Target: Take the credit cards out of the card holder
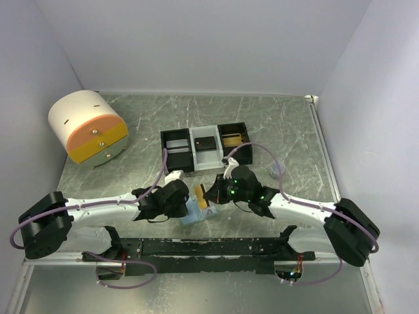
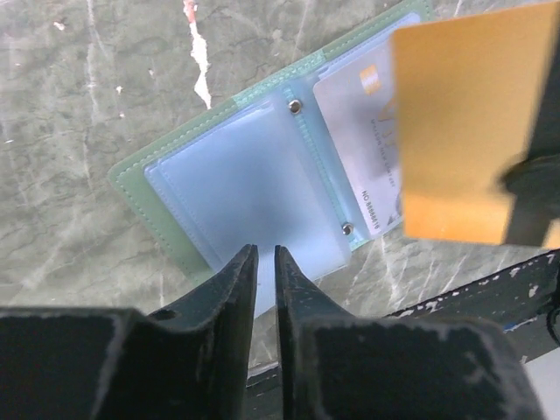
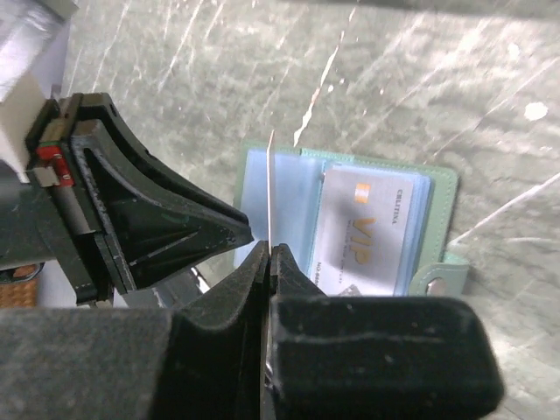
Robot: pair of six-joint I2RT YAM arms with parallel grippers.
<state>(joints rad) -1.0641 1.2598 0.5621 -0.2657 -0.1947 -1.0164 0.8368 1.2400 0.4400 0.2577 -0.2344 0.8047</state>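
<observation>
A grey-green marbled bench (image 1: 275, 124) fills the view from above. At its far left stands a round white, orange and yellow drum (image 1: 88, 124). A black-and-white tray (image 1: 177, 133) with 3 compartments lies near the centre. In front of it, 2 white-and-black arms meet close to the near edge. The card holder (image 2: 236, 175) lies open and flat on the bench between them, pale blue inside with a green rim. The left gripper (image 2: 264, 252) is at the near edge of the holder's left panel, jaws parted by a narrow gap with nothing between them. The right gripper (image 3: 269, 254) has its jaws clenched on a gold credit card (image 2: 464, 114), held on edge over the right panel. A white credit card (image 2: 359, 131) sits in that panel's sleeve.
</observation>
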